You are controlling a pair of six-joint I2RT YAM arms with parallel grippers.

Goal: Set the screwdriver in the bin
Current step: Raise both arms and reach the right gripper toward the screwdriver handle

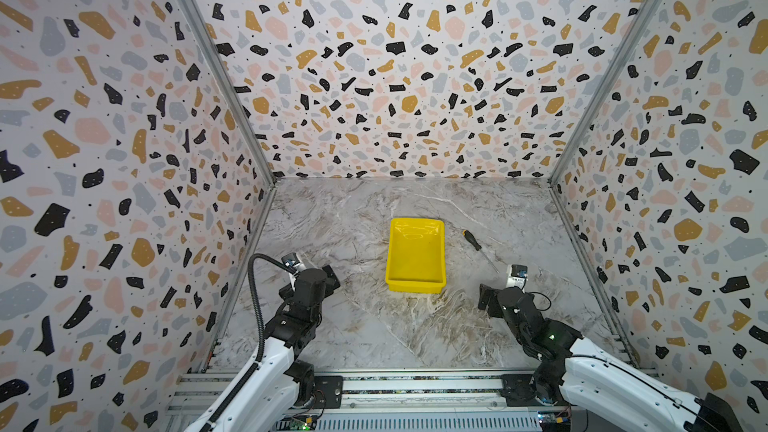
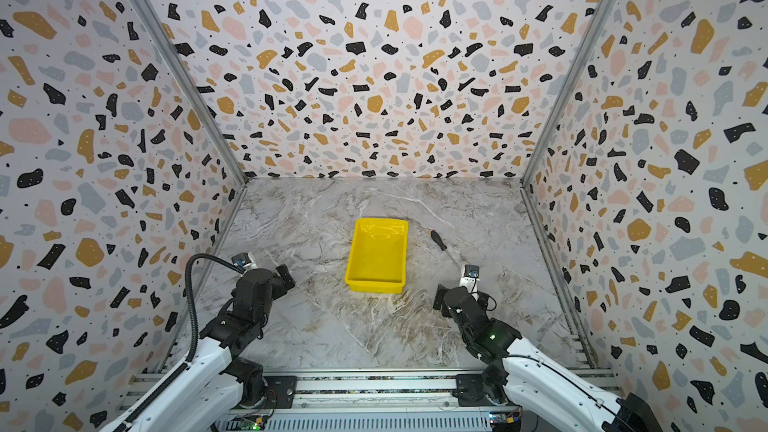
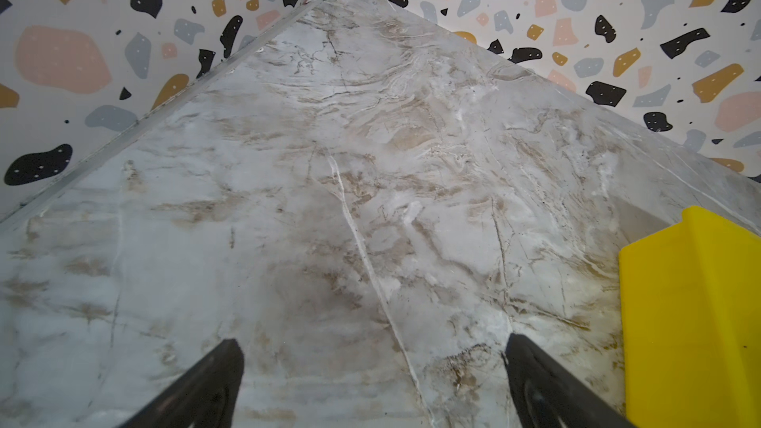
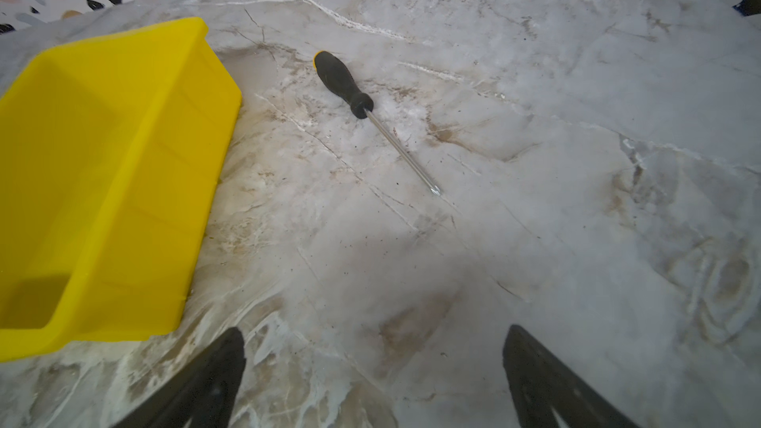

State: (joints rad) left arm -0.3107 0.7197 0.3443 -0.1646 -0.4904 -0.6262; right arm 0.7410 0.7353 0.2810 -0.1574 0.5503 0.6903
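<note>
Right gripper [image 4: 374,333] is held wide open and empty over the table [image 4: 556,137], with the screwdriver [image 4: 362,107] laid flat ahead, near the bin [image 4: 177,199] but outside it. Probably light and stiff (thin shaft looks slippery), so the fat black handle is best grabbed.

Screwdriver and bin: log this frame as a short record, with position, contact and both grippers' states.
screwdriver: lying flat on the table, right of the bin in both top views, apart from it, ungripped
orientation: handle on the far side, tip nearest the right gripper
bin: upright on the table, nothing seen inside
left gripper: open, empty, over bare table beside the bin
right gripper: open, empty, short of the screwdriver
task status: screwdriver not yet picked up
</note>
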